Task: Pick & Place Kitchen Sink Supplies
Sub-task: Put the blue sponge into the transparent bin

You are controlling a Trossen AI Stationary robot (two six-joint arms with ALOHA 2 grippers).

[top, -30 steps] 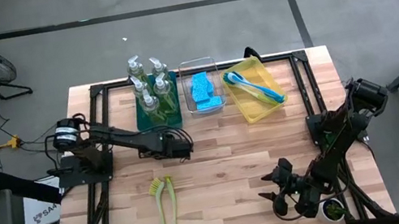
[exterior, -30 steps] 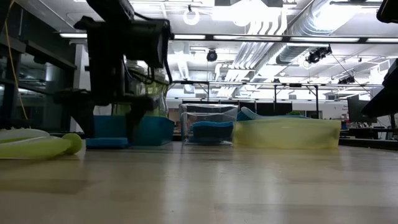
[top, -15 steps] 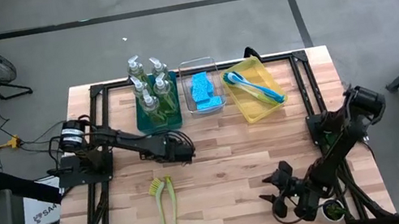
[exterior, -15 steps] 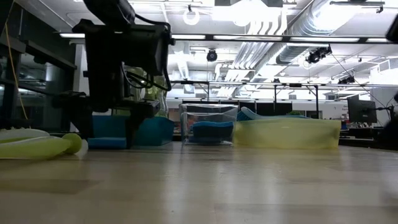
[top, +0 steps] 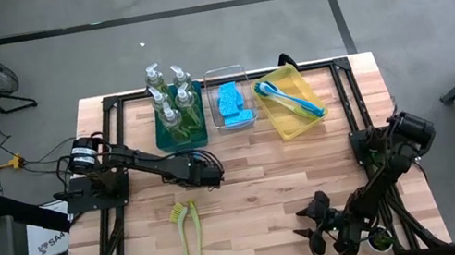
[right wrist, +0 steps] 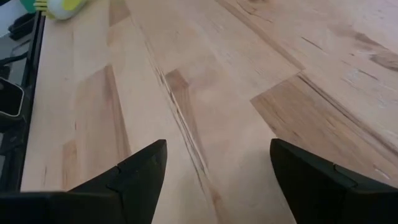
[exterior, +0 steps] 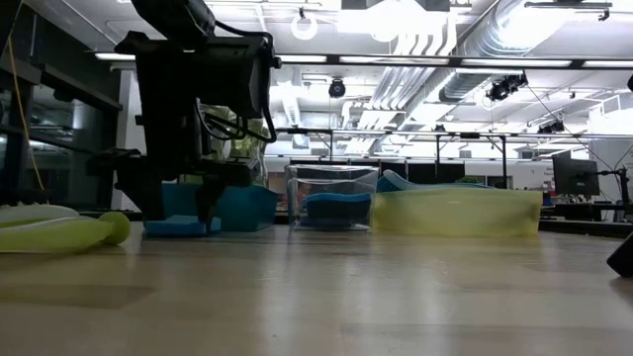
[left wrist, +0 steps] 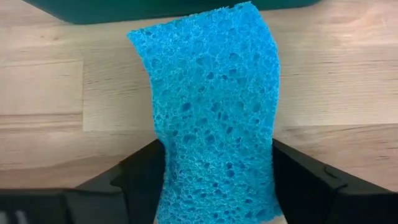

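A bright blue sponge (left wrist: 211, 106) lies on the wood just in front of the teal bin (top: 182, 134), and my left gripper (left wrist: 217, 171) is closing on it. In the high view the gripper (top: 209, 174) covers the sponge; the low view shows the sponge (exterior: 183, 226) flat on the table. Two yellow-green dish brushes (top: 189, 242) lie side by side near the front left. My right gripper (top: 313, 223) hangs open low over bare wood at the front right, with nothing between its fingers (right wrist: 140, 171). My left gripper pinches the sponge's two long sides (left wrist: 160, 155) between its two fingers, at the end nearer the gripper. The fingers come steeply from above and stand across the sponge. The sponge rests on the table and bows slightly between the fingers.
The teal bin holds several soap pump bottles (top: 170, 95). Right of it stand a clear bin (top: 234, 122) with blue sponges and a yellow bin (top: 288, 121) with blue brushes. Black frame rails (top: 117, 166) run along both table sides. Bare wood lies in the middle.
My left gripper has sunk a little onto the sponge and its fingers have drawn in against the sponge's sides. My right gripper has gone down and toward the table's near edge, staying open.
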